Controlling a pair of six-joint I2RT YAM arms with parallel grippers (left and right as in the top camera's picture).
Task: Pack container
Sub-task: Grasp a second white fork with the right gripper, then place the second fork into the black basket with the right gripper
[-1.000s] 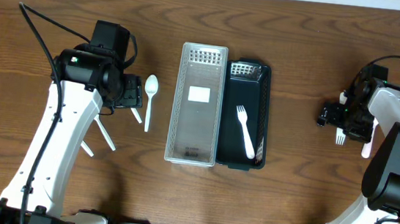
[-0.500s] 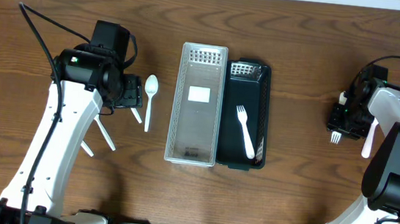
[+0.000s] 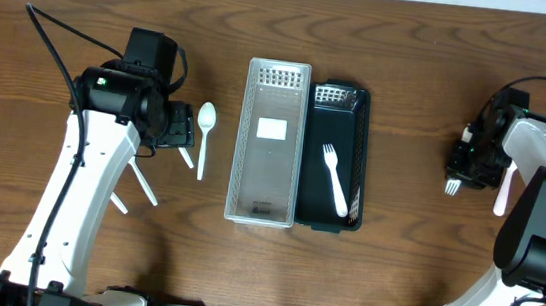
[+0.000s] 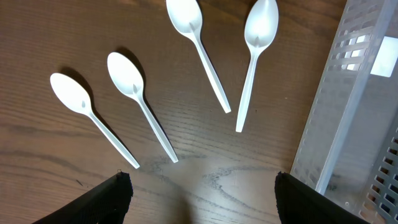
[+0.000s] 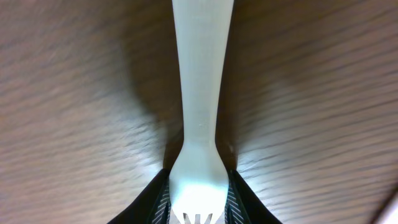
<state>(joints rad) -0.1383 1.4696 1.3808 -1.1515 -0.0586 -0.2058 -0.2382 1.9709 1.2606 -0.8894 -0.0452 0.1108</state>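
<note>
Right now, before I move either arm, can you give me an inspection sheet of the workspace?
Surface: wooden table, no spills seen.
Job's things: clear container empty beside black container holding one fork; four spoons loose at left.
Clutter: nothing seen.
End effectors: left end effector open over the spoons, empty; right end effector closed on a second fork.
Cables: black cable loops off each arm, away from containers.
Surroundings: nothing seen.

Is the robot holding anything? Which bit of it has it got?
Yes. The right gripper has its jaws pinched on a white fork, at the wide head, at the base of the prongs. The left gripper is open and holds nothing.
</note>
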